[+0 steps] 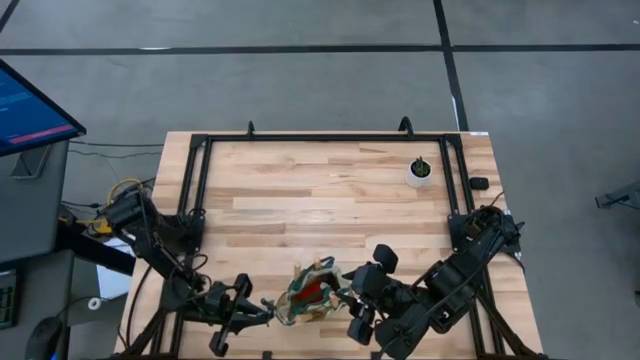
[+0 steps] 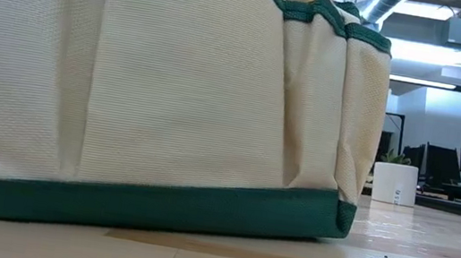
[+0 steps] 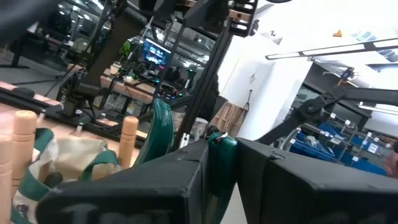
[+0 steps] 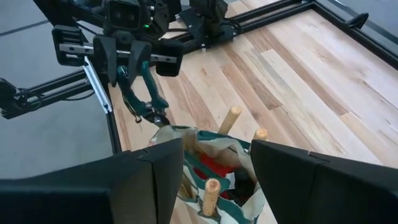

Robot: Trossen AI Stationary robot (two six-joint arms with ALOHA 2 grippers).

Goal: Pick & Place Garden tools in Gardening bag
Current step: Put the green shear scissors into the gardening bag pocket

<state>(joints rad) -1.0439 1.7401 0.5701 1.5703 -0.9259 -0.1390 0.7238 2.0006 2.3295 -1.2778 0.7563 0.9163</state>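
You're nearly done: wooden-handled tools (image 4: 212, 190) stand in the gardening bag (image 1: 312, 292); left gripper (image 4: 138, 73) clamps the green-handled shears (image 4: 144, 87) beside it; right gripper (image 4: 214, 168) empty, jaws apart.

left end effector (image 4: 134, 65) clamped shut; right end effector (image 4: 214, 165) fingers parted, both raised.

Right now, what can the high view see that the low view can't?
Only the high view shows both arms: the left gripper shut on the green-handled shears beside the bag, the right gripper open at its other side. Only the low view shows the bag's tan side wall close up. Both show the gardening bag and the white pot.
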